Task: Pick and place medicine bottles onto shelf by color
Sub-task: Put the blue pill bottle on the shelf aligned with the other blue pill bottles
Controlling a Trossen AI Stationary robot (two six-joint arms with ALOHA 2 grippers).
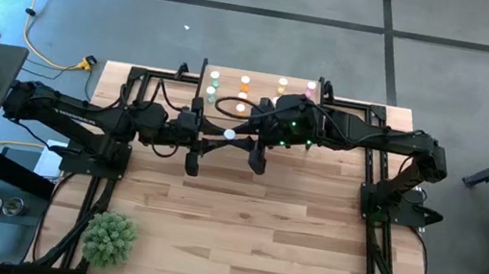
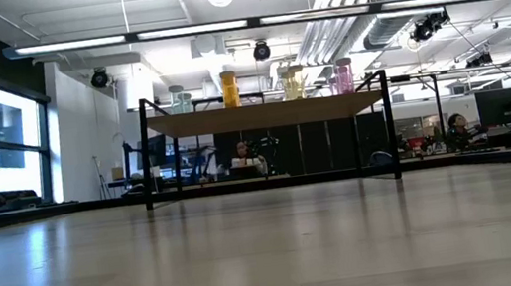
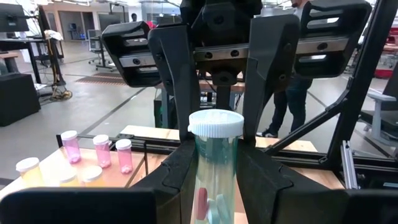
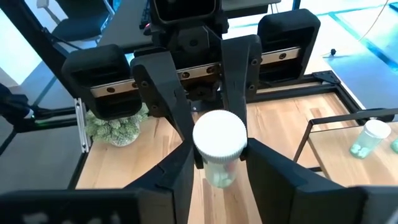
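Just in front of the shelf (image 1: pixel 261 89), the left gripper (image 3: pixel 214 163) clamps a green bottle (image 3: pixel 214 163); the right gripper (image 1: pixel 247 134) seemingly closes around its cap.

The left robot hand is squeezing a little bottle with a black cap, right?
Not quite: the cap is white, not black. The left wrist view shows the left gripper shut on a green-tinted medicine bottle with a white cap, and the right gripper is around that cap.
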